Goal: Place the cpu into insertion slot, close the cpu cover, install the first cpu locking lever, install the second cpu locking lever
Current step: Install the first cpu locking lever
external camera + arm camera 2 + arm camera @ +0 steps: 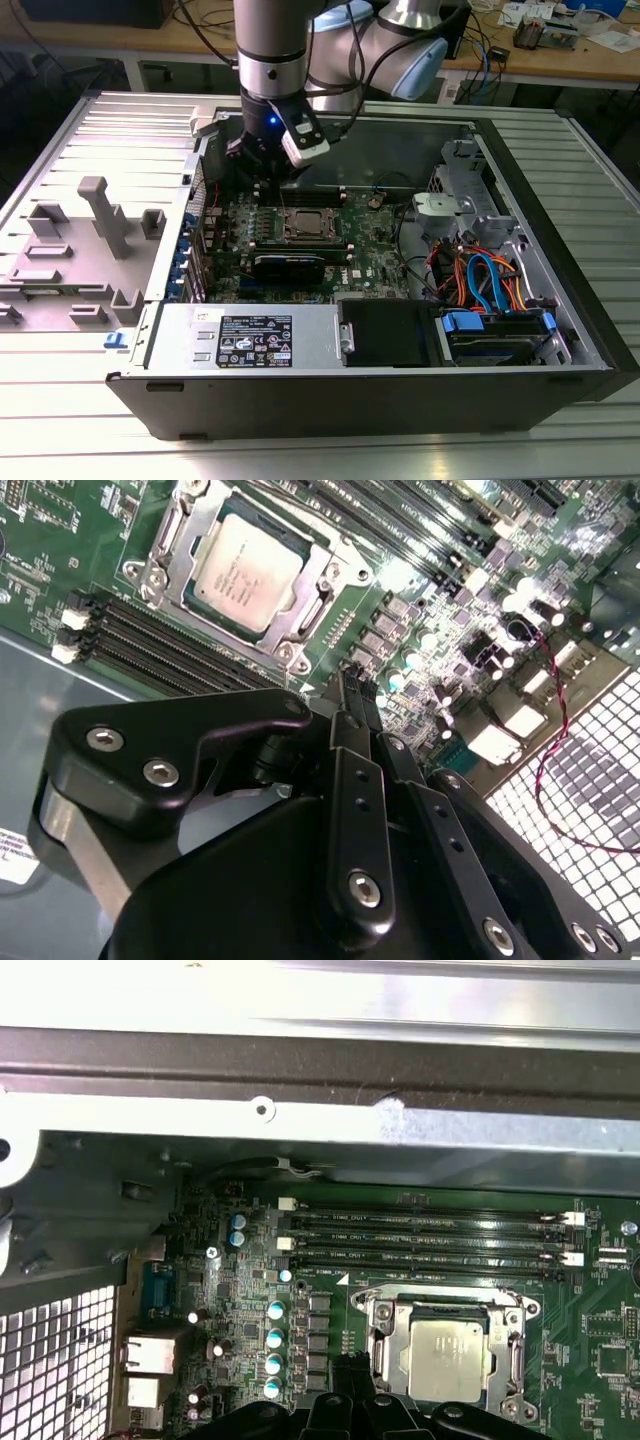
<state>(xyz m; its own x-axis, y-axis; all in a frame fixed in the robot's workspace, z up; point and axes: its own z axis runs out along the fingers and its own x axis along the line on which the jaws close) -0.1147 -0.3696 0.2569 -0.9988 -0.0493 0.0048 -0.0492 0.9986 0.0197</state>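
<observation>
In the exterior view the black gripper hangs beside the socket; in both wrist views the silvery square cpu sits under its thin metal cover, fingers pressed together, so levers likely need steady, square pressure.

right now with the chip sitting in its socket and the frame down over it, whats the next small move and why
Probably shift the hand sideways toward the silvery square socket. The dull silvery square chip already sits inside, with the thin silvery metal frame lying over its edges, and the hand hovers beside the socket rather than above it.
</observation>
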